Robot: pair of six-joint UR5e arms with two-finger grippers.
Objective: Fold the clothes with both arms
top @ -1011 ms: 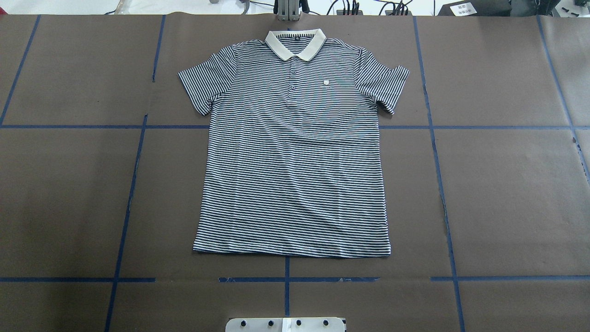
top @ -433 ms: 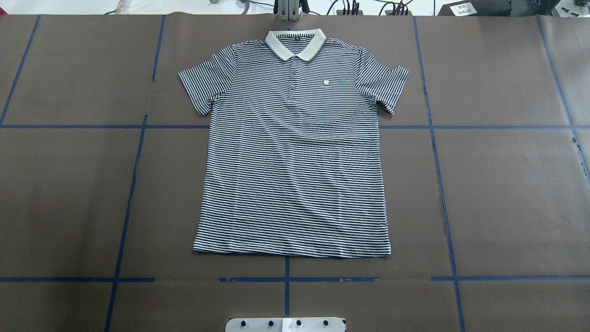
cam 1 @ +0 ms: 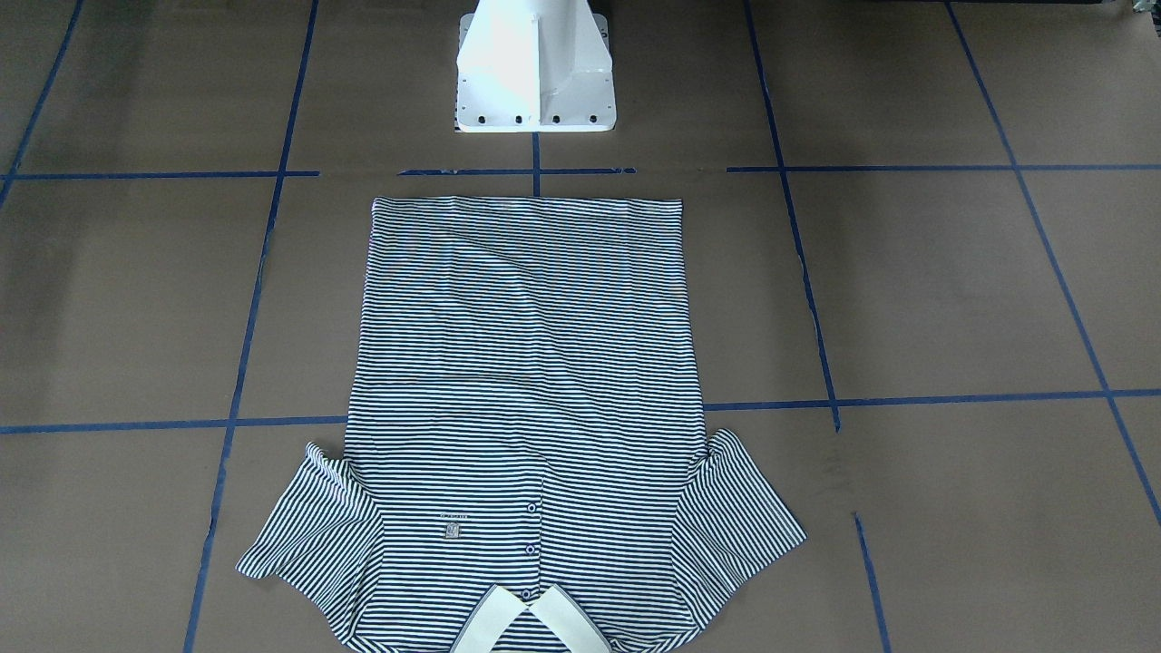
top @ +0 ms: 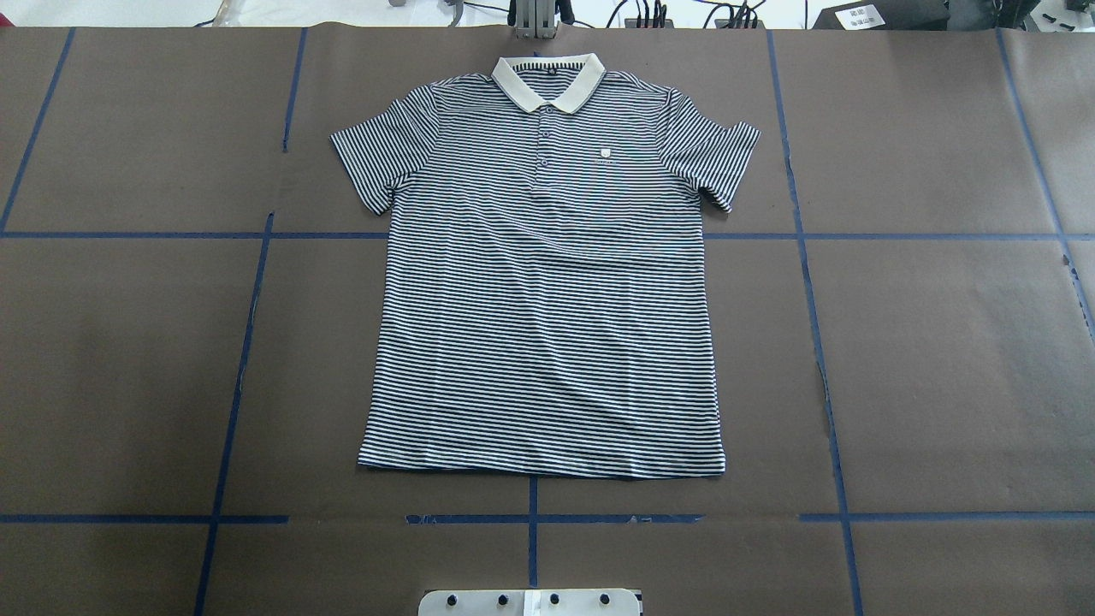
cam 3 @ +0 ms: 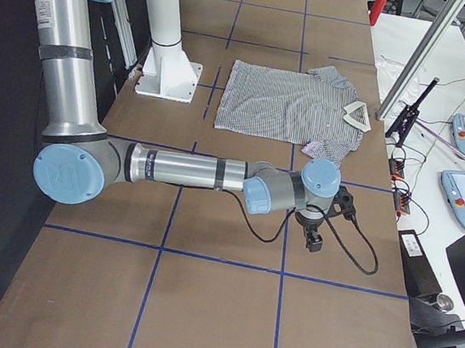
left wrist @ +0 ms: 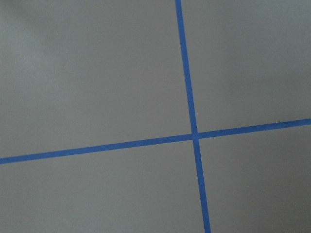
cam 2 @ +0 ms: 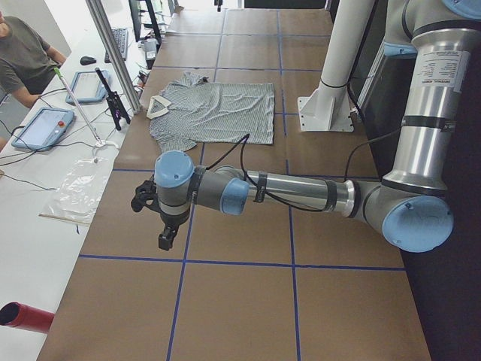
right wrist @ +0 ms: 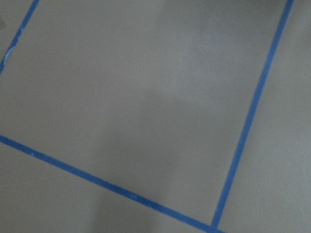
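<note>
The striped polo shirt (top: 547,325) lies flat and face up on the brown table, with its white collar (top: 547,81) at the far edge and both sleeves spread. It also shows in the front-facing view (cam 1: 526,363). The left arm stretches out low over bare table, well apart from the shirt (cam 2: 218,113), and its gripper (cam 2: 167,237) points down. The right arm does the same at the other end, with its gripper (cam 3: 315,243) apart from the shirt (cam 3: 289,104). I cannot tell whether either gripper is open or shut. Both wrist views show only brown paper and blue tape.
The white pedestal base (cam 1: 533,63) stands just behind the shirt's hem. Blue tape lines (top: 239,368) grid the table. Past the far edge are tablets (cam 2: 43,126), cables and a seated person (cam 2: 22,60). A metal post (cam 2: 113,53) stands near the collar.
</note>
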